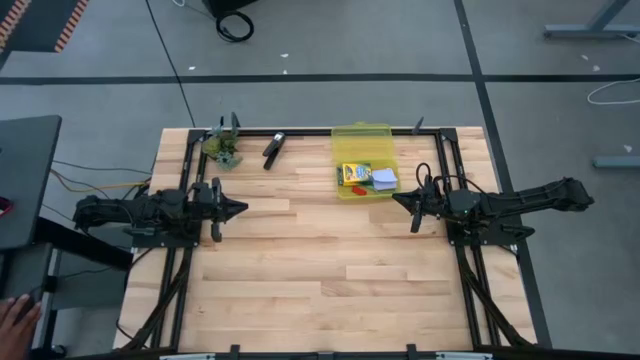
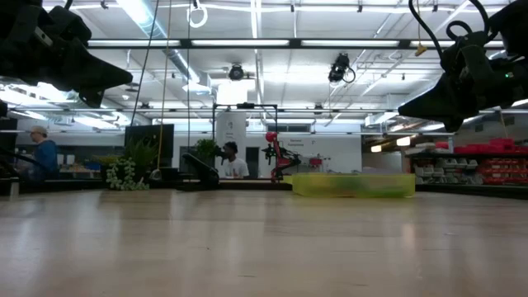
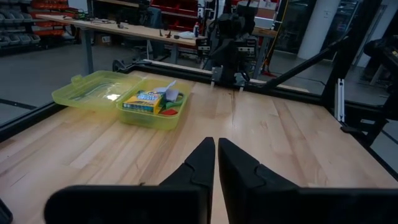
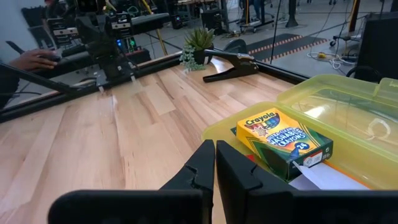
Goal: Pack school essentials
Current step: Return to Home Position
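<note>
High view puts the yellow supply box point(image 1: 361, 142) at the far edge of the table point(image 1: 320, 290), lid thrown open, with the yellow-green crayon box point(image 1: 354, 174) and the light-blue square pad point(image 1: 385, 178) lying in its tray. The right pincer point(image 1: 396, 200) sits just beside the box's near corner, and the left pincer point(image 1: 241, 208) is well apart from the box on the opposite side. Both wrist views show the fingers pressed together with nothing between them, so you are carrying nothing home. For the return, my advice is to raise the right arm before drawing it back, because its tip is the only part close enough to clip the box wall or nudge the tray. The left arm has open table between it and the box and can retract straight. Leave both pincers narrow so no finger catches the rim. From above you cannot judge height; the low view tells you both arms hang well over the table surface, with the box only a thin yellow band in the distance. The right wrist view shows the crayon label and white paper under it, plus the black clip point(image 1: 273, 148) and small green plant point(image 1: 224, 150) lying beyond the box, outside it. I cannot pick out scissors, pencils or pen in any view. A person's hand point(image 1: 15, 318) shows far from the box, off the table.
</note>
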Controlling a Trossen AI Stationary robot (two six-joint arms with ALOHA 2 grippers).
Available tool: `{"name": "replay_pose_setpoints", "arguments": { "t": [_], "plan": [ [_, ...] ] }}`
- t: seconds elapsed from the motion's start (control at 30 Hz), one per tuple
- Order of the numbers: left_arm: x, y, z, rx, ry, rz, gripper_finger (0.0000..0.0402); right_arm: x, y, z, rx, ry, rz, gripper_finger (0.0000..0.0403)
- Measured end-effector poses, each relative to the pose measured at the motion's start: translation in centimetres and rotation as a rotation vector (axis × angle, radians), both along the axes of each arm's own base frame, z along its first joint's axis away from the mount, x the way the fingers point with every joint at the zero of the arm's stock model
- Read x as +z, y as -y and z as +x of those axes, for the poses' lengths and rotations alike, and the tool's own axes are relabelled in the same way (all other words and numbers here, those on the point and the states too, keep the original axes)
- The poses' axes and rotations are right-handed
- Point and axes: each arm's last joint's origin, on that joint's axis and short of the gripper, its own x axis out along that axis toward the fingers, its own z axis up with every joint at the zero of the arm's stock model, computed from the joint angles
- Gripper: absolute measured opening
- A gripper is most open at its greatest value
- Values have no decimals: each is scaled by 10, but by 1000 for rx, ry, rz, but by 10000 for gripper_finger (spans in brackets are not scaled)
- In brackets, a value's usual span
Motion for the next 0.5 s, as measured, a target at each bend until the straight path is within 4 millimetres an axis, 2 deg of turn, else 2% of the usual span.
{"name": "replay_pose_setpoints", "arguments": {
  "t": [0.5],
  "plan": [
    [0, 0, 0, 0, 0, 0, 24, 0, 0, 0, 0, 0, 0, 21]
  ]
}}
